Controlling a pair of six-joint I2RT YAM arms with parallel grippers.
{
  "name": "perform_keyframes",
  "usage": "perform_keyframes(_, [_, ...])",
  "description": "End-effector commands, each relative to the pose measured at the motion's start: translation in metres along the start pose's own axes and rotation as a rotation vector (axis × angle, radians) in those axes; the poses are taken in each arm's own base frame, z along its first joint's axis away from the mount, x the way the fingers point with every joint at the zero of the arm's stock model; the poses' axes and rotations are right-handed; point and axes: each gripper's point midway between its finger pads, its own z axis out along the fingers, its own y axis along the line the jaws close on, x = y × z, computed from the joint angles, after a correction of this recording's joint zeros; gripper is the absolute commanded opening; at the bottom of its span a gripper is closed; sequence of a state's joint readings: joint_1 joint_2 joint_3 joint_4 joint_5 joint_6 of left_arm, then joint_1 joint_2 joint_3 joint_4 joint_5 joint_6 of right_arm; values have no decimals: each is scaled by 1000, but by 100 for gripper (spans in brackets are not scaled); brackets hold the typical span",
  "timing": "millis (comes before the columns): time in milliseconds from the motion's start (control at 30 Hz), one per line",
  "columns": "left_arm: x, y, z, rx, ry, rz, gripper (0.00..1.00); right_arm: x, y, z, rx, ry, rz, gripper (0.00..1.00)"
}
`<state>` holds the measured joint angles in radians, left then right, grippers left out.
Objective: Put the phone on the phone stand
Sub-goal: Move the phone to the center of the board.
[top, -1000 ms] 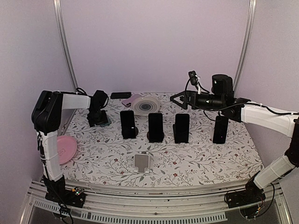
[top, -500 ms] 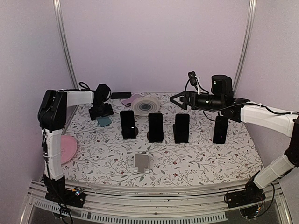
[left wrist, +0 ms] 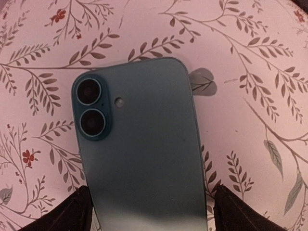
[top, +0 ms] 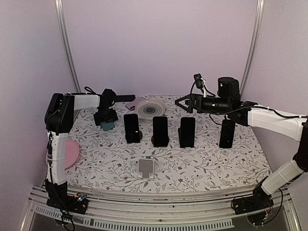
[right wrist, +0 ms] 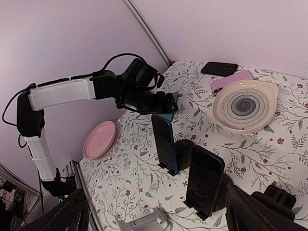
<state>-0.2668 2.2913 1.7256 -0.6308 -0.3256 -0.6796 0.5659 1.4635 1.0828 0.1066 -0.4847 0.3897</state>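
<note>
The teal phone [left wrist: 139, 149] lies face down on the flowered table, its two camera lenses toward the top of the left wrist view. My left gripper [left wrist: 151, 195] is open over its lower end, one finger on each side and a gap at both edges. From above, the phone [top: 108, 125] shows at the back left just in front of the left gripper [top: 106, 117]. The empty silver phone stand [top: 146, 167] sits near the front centre, also seen as the stand [right wrist: 144, 222]. My right gripper [top: 185, 103] hangs open, high over the back right, with nothing between its fingers [right wrist: 62, 214].
Several dark phones stand on stands in a row: [top: 131, 127], [top: 160, 131], [top: 187, 132], [top: 227, 133]. A swirl-patterned bowl [top: 150, 108], a pink phone [top: 132, 102] and a black phone [top: 124, 98] lie at the back. A pink plate [top: 67, 153] sits at the left edge.
My left gripper has opened wider and drawn back from the teal phone, which now shows on the table in front of it. The right arm has not moved.
</note>
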Motion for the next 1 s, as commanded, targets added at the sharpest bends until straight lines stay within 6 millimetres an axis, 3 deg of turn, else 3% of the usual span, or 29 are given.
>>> perform_keyframes(0, [24,14,14,-34,71,26,85,3,-2,-1,-7,-1,6,99])
perform_keyframes(200, [36,17,15,-16,87,29,75,4,-3,1,-11,4,11,99])
perform_keyframes(467, [50,26,-1,22,83,25,64,5,-2,1,-15,6,10,99])
perform_keyframes(967, [89,29,-40,68,64,40,60,9,1,5,-47,17,30,99])
